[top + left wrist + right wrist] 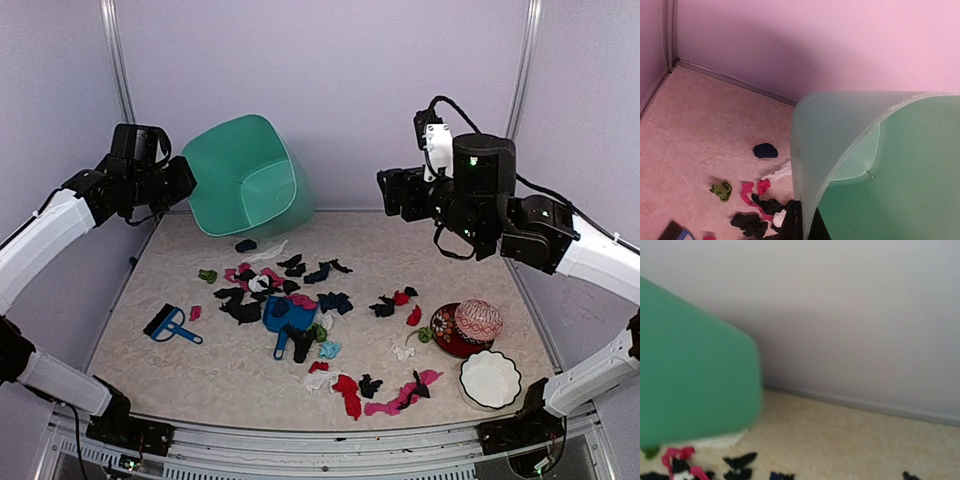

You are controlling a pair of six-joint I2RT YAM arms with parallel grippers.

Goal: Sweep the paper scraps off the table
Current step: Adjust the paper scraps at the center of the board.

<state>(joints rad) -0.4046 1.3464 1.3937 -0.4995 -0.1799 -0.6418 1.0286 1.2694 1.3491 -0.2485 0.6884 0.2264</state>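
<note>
We record a green bin (250, 175) at the far left, tilted, its mouth turned toward the near side. A blue brush (170, 325) lies flat on the left. A blue dustpan (275, 322) lies near the middle. On the right, a patterned ball (478, 320) rests in a red-patterned bowl (445, 338). Just beside it stands a white scalloped bowl (490, 380), upright.

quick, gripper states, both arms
Left gripper: closed on the rim of the tilted green plastic bin.
Right gripper: looks open, holding nothing.
</note>
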